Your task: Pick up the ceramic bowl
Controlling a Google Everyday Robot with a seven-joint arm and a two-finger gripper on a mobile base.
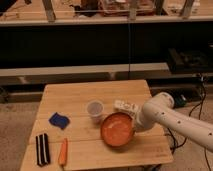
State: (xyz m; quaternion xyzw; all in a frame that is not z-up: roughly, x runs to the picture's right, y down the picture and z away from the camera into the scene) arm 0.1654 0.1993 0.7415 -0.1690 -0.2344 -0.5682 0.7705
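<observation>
A light wooden slatted counter point(75, 95) is seen standing on a speckled floor, in front of long dark shelving that runs across the room. Just above the counter, the ceramic bowl point(117, 130) is seen right of centre, towards the front edge; it is orange-red and glossy. A small translucent cup point(94, 110) is set just beside the bowl's upper left rim. A white, flat package point(125, 106) is laid just behind the bowl. A blue cloth point(59, 120) is found towards the left, well apart from the bowl. A black item with pale stripes point(43, 149) and an orange carrot-like piece point(63, 151) are laid side by side near the front left corner. The white arm point(170, 117) is reached in from the right, and the gripper point(134, 123) is located at the bowl's right rim. Whether the gripper is spread or clamped cannot be told.
</observation>
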